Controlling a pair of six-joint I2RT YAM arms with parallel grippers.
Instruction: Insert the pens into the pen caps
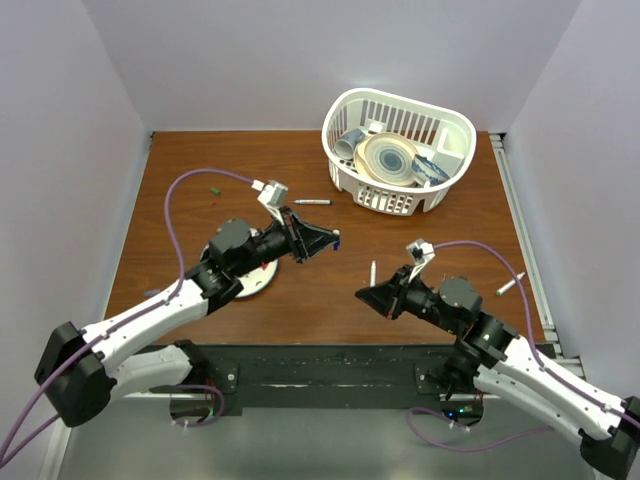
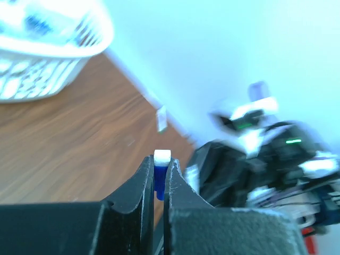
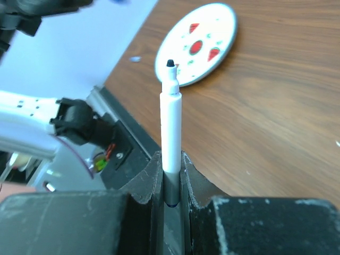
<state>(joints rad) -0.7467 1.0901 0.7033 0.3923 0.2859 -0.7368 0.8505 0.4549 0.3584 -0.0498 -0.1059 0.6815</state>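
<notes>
Left arm (image 1: 150, 320) and right arm (image 1: 540, 375): white shell links joined by black rounded joint housings, with black blocks at the shoulders. Left gripper (image 1: 335, 240) and right gripper (image 1: 360, 293): black, wedge-shaped, with two matte fingers (image 3: 143, 186) scuffed pale along the edges. Fittings: a small grey-white camera box (image 1: 270, 190) on each wrist and a thin purple cable (image 1: 175, 215) looping off each arm.

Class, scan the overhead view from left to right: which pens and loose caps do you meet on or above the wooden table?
Tiny green plastic cap → thin pale marker pen lying loose → blue-and-white marker pen held upright by the left gripper → white marker pen held upright by the right gripper → slim white pen lying farthest right.
</notes>
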